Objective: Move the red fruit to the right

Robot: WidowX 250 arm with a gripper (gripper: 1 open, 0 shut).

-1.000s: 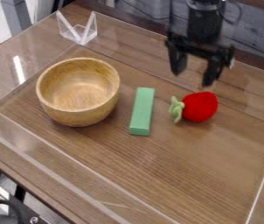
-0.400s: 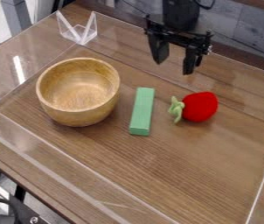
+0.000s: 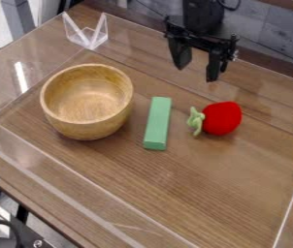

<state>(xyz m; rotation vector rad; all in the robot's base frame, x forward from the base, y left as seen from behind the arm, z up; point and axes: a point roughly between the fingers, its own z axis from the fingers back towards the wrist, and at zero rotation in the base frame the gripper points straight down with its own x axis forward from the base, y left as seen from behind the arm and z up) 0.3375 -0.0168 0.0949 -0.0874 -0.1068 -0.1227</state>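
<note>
- Wooden bowl [image 3: 87, 100] at left-centre of tabletop [image 3: 227, 184] — upright, round, light wood, inside bare, nothing in it.
- Green block [image 3: 157, 123] just right of bowl, lying flat, long axis running roughly front to back; small gap to bowl rim, not touching.
- Red fruit [image 3: 219, 118] just right of block — on its side, green leafy top pointing toward block, close to it; can't tell whether leaves touch block.
- Sits on bare wood, not in any container, roughly mid-table and a bit right of centre.
- Gripper [image 3: 199, 64] black, pointing down, fingers spread wide w/ clear gap between them — holding nothing.
- Hangs behind and slightly left of fruit in the view, well above tabletop level as seen; apart from fruit, block and bowl.
- Clear acrylic walls [image 3: 33, 184] fence the work area on left, front and right edges; see-through, only glare and edges visible.
- Small clear plastic piece [image 3: 87, 31] w/ angled sides at back left, near table's far edge, well apart from bowl; looks empty, but too transparent to be sure.
- Tabletop dark wood grain, w/ reflections toward back.
- Background beyond table — grey wall at back, light floor at back left.
</note>
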